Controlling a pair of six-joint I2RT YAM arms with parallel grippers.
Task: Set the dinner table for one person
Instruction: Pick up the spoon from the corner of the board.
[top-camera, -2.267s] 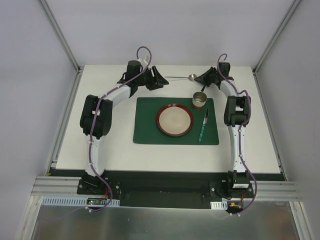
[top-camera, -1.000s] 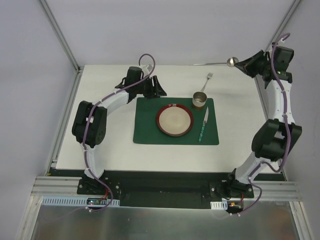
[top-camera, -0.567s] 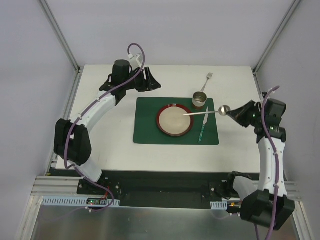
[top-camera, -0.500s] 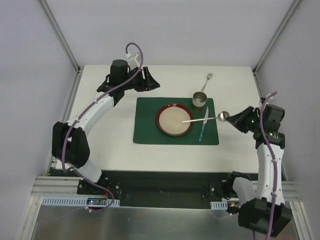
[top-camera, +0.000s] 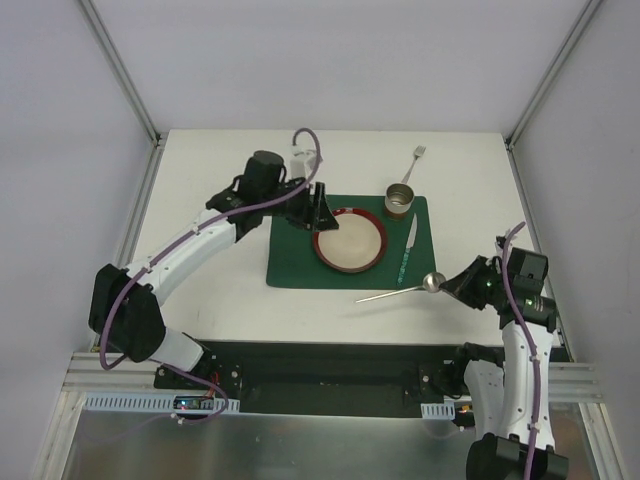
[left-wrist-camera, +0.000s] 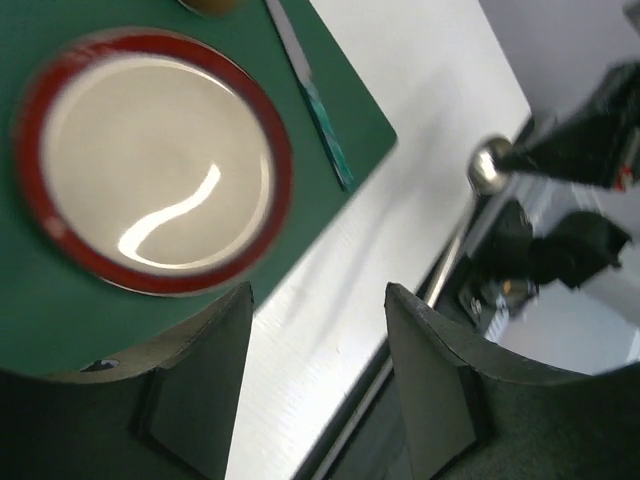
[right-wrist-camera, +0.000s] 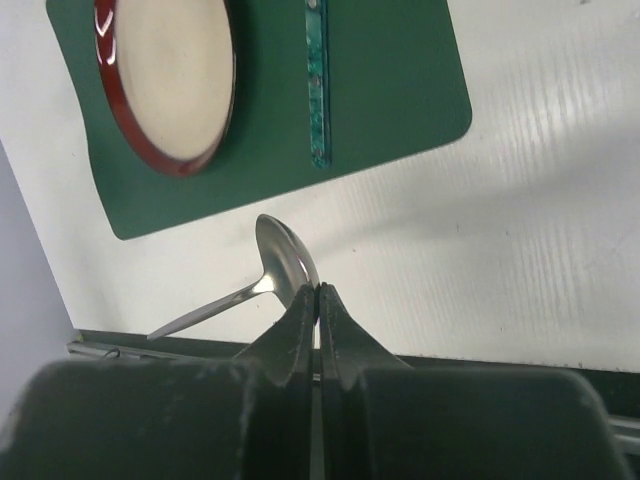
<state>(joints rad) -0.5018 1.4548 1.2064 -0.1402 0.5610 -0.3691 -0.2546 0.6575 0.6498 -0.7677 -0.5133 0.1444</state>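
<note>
The dinner table (top-camera: 470, 180) is a white top with a green placemat (top-camera: 295, 260) in its middle. On the mat lie a red-rimmed plate (top-camera: 350, 240), a metal cup (top-camera: 400, 200) and a green-handled knife (top-camera: 407, 250). A fork (top-camera: 416, 160) lies on the table behind the cup. My right gripper (top-camera: 447, 285) hovers off the mat's near right corner, shut on the bowl of a spoon (top-camera: 430, 282) whose handle points left. The wrist view shows the pinch on the spoon (right-wrist-camera: 285, 260) by the right gripper (right-wrist-camera: 318, 292). My left gripper (top-camera: 321, 208) stands open and empty at the plate's left edge.
Metal frame rails (top-camera: 130, 230) edge the table on both sides, and a dark base bar (top-camera: 330, 360) runs along its near edge. From the left wrist, I see the plate (left-wrist-camera: 155, 160), knife (left-wrist-camera: 315, 100) and spoon bowl (left-wrist-camera: 490, 165) beyond the left gripper (left-wrist-camera: 318, 300).
My right arm lifted the spoon from the table's back right and swung it to the mat's near right corner. My left gripper moved from the back left in over the mat beside the plate.
</note>
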